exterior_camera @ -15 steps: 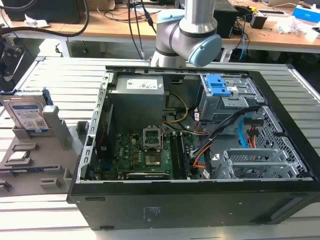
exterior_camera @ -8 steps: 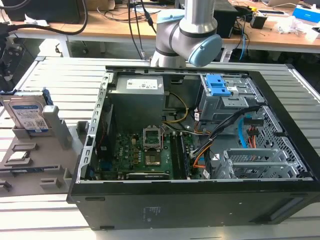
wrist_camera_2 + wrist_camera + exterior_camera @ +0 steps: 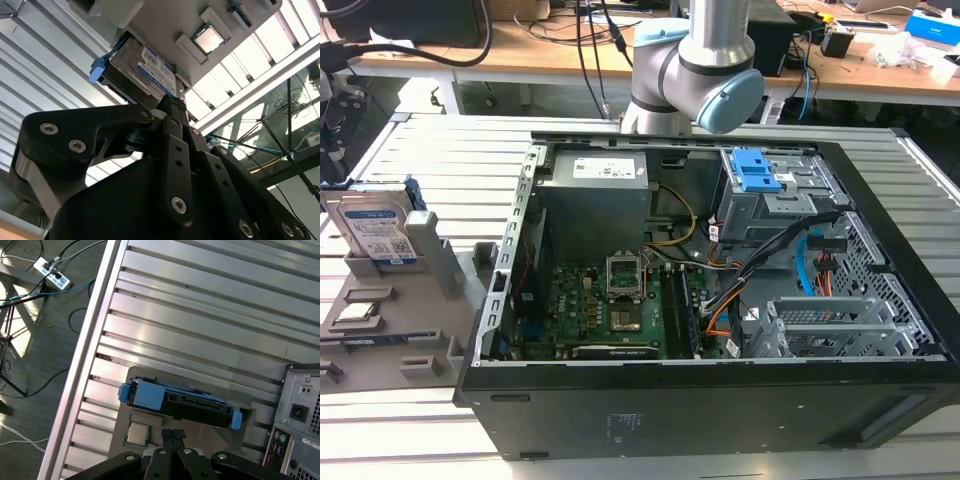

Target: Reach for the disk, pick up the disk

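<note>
- A slatted metal table (image 3: 440, 150) carries an open computer case (image 3: 720, 410). At nine o'clock in the exterior view it also carries a grey holder (image 3: 440, 300).
- The disk (image 3: 375, 225) stands on edge in that holder, with its blue bracket along its edges and nothing touching it.
- The arm (image 3: 695, 70) rises at twelve o'clock, behind the case.
- In the first wrist view the gripper (image 3: 173, 435) faces the disk, well apart from it. Its fingers are drawn together and hold nothing.
- My judgement is that the reach is at an early stage: the disk is neither reached nor gripped.
</note>
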`<state>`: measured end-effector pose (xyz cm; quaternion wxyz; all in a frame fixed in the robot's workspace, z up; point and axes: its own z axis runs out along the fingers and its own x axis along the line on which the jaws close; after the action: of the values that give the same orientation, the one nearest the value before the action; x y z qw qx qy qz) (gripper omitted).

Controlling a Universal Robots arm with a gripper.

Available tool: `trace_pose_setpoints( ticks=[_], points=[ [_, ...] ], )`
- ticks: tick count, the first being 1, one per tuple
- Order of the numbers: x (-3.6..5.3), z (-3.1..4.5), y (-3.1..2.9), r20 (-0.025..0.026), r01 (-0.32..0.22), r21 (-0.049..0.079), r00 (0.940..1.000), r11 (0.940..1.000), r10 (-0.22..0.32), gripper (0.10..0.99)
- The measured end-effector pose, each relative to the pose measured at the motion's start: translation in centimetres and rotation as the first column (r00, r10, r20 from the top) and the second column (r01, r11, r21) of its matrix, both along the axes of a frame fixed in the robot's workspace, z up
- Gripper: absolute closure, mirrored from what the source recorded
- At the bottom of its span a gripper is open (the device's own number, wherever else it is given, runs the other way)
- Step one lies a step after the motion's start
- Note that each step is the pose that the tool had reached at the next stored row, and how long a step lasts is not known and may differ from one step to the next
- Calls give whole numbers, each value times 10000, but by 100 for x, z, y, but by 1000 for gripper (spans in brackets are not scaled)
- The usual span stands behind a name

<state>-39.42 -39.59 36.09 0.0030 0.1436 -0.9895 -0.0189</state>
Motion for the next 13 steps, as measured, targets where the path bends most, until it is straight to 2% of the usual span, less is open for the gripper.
trace_pose_setpoints(
  ticks=[7, 13],
  points=[
    [0, 0, 0, 0, -723, 0, 9974, 9974, 723, 980],
    [0, 0, 0, 0, -1354, 0, 9908, 9908, 1354, 980]
  ],
)
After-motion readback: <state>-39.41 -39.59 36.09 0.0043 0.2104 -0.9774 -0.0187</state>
